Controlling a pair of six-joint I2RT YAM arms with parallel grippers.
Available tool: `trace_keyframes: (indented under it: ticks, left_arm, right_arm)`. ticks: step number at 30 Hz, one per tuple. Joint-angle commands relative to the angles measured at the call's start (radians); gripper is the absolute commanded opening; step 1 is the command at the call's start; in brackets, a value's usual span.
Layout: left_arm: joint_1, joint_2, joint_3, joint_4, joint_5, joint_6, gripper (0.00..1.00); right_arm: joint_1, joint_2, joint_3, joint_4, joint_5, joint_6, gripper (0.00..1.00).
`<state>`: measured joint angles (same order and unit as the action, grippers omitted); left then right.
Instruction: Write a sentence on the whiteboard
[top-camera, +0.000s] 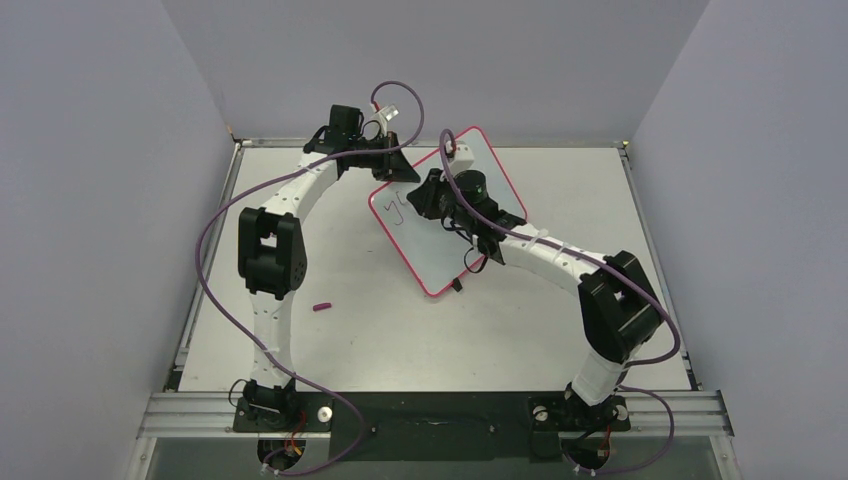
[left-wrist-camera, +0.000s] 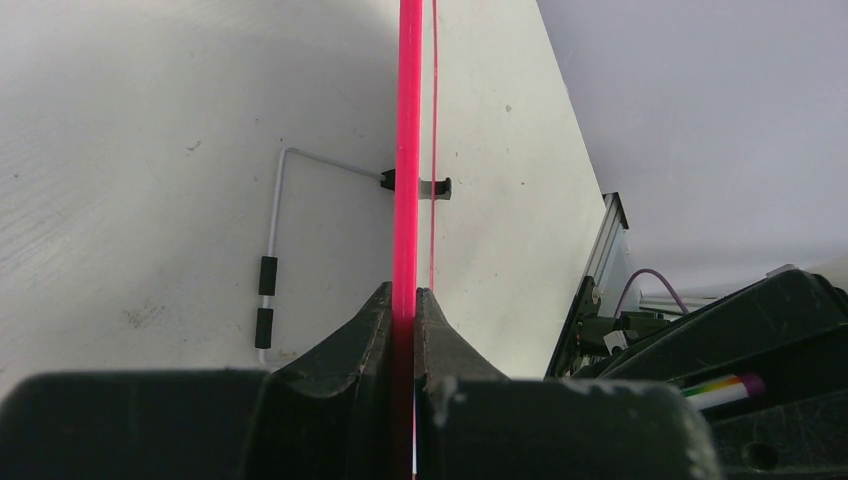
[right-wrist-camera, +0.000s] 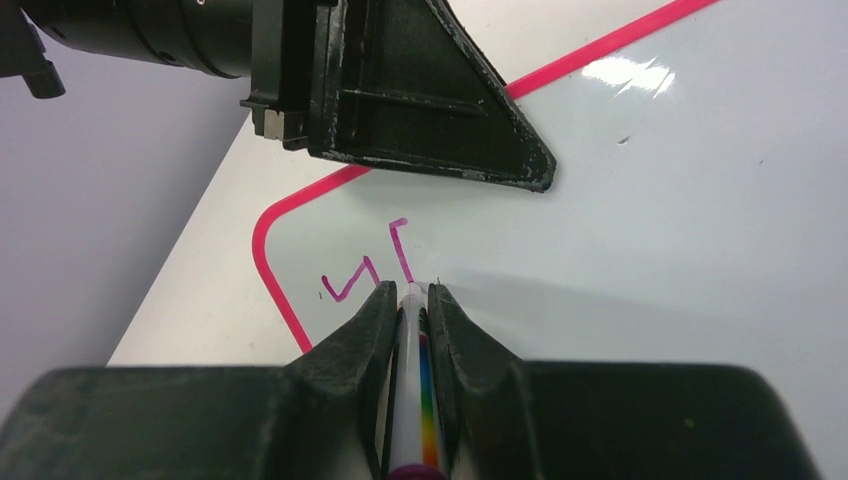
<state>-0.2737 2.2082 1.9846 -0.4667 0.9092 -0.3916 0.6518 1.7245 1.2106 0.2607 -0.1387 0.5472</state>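
Observation:
The whiteboard (top-camera: 420, 235), white with a red-pink rim, is held tilted above the table. My left gripper (top-camera: 397, 165) is shut on its far left edge; in the left wrist view the rim (left-wrist-camera: 407, 150) runs edge-on between the jaws of my left gripper (left-wrist-camera: 408, 300). My right gripper (right-wrist-camera: 411, 292) is shut on the marker pen (right-wrist-camera: 415, 390), white with a rainbow stripe, its tip touching the board (right-wrist-camera: 650, 200). The sentence (right-wrist-camera: 365, 265) is a few purple strokes near the board's corner, also visible from above (top-camera: 398, 210).
A small purple marker cap (top-camera: 321, 307) lies on the table left of centre. The board's wire stand (left-wrist-camera: 272, 260) shows behind it. The aluminium frame (top-camera: 430, 408) runs along the near edge. Grey walls enclose the sides and back.

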Motion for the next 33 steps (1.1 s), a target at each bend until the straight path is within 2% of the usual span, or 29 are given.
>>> trace_keyframes:
  ticks: [1, 10, 33]
  left_arm:
    - [-0.013, -0.081, 0.020, 0.056, 0.047, -0.026, 0.00]
    - [-0.015, -0.083, 0.011, 0.061, 0.048, -0.025, 0.00]
    - [-0.015, -0.097, -0.008, 0.071, 0.055, -0.026, 0.00]
  right_arm:
    - [0.008, -0.040, -0.038, -0.020, 0.011, -0.008, 0.00]
    - [-0.013, -0.041, -0.057, -0.031, 0.062, 0.016, 0.00]
    - [-0.041, 0.070, 0.134, -0.045, 0.029, 0.070, 0.00]
